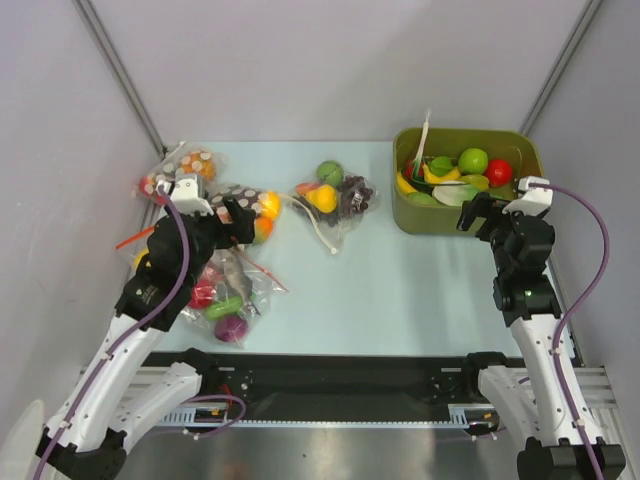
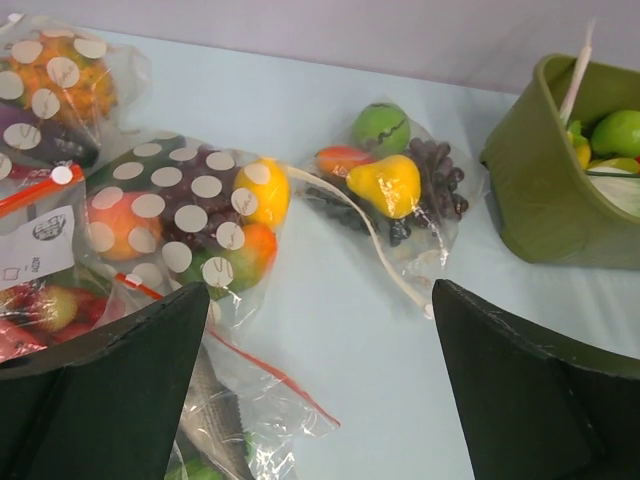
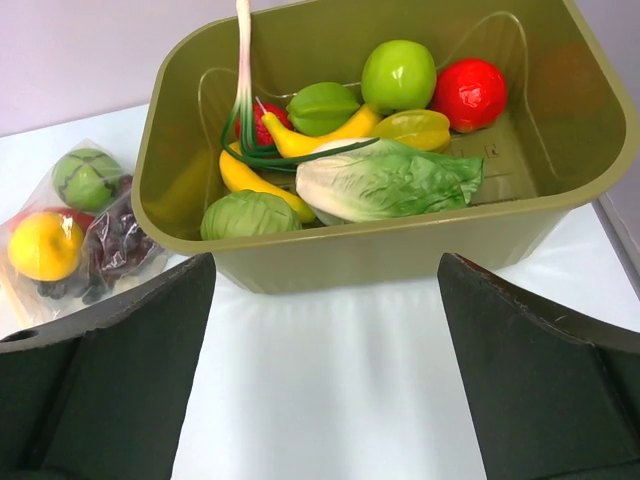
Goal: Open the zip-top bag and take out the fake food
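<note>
The bag [image 1: 250, 290] lies at the worktop's [image 1: 400, 290] near left, food [image 1: 222, 307] inside. Left gripper [image 2: 320, 380] hangs near it, spread, empty; right gripper [image 3: 325, 370] — also spread, empty — faces the bin [image 3: 400, 250].

Black-and-white arms [image 1: 150, 290], purple cables [image 1: 606, 245]

The pale blue worktop [image 1: 400, 290] carries a green tub [image 1: 430, 222] at its far right and a clear bag of fruit [image 1: 335, 197] near the middle. At the left lie dotted bags [image 1: 250, 202] and the zip-top bag [image 1: 240, 295].
</note>
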### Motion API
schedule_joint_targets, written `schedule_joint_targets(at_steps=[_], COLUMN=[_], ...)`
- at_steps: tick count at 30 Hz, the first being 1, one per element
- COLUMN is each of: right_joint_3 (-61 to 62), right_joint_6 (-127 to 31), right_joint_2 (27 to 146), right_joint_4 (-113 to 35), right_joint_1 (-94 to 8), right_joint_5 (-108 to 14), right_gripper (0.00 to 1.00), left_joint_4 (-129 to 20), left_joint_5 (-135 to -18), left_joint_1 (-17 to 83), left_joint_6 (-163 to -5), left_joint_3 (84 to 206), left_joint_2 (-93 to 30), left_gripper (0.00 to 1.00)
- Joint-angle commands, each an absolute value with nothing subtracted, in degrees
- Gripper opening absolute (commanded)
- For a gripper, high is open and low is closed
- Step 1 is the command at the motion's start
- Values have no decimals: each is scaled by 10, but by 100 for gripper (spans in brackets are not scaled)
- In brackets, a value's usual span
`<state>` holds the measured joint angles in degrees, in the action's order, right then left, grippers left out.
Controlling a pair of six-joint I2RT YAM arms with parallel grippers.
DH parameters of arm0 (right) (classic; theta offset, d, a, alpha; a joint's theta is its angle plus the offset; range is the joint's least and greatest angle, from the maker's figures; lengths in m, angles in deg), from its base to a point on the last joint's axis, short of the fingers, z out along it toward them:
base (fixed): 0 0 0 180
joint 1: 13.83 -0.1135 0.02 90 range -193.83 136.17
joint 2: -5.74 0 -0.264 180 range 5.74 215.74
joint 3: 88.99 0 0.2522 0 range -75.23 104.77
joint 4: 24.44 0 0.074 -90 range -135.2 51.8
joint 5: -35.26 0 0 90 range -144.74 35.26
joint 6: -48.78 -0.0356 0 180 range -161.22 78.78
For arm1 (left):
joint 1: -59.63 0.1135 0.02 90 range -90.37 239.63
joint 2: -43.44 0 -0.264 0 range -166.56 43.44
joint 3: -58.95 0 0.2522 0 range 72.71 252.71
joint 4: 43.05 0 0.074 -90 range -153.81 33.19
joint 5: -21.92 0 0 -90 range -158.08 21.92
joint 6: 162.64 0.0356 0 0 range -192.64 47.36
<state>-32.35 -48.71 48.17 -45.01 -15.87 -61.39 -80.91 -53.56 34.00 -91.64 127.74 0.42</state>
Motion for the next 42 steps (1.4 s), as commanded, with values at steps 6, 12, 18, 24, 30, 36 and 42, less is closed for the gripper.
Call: schedule_joint_targets(at_steps=[6, 12, 18, 24, 30, 36, 42], right_joint_3=[-308, -304, -302, -305, -304, -302, -301], right_joint_6=[-489, -490, -485, -486, -485, -485, -484], right_joint_2=[497, 508, 507, 507, 506, 493, 490], right_joint_4=[-438, -436, -439, -436, -438, -440, -444], right_joint_1=[-150, -150, -148, -146, -144, -144, -144], right_joint_5=[-603, -582, -572, -561, -555, -554, -554], right_gripper=[100, 100, 100, 100, 100, 100, 100], left_joint_4=[-773, -878, -905, -910, -915, -899, -891], left_joint_5=[-532, -469, -458, -431, -401, -400, -392], left_joint_1=[339, 322, 295, 289, 283, 277, 268], left_joint_6=[-889, -946, -982, -1010, -1023, -1022, -1016], left_joint_3=[1236, 1261, 1255, 1227, 1215, 1221, 1230], left_joint_2=[-3, -150, -241, -254, -287, -328, -386], left_gripper=[100, 100, 100, 100, 100, 100, 100])
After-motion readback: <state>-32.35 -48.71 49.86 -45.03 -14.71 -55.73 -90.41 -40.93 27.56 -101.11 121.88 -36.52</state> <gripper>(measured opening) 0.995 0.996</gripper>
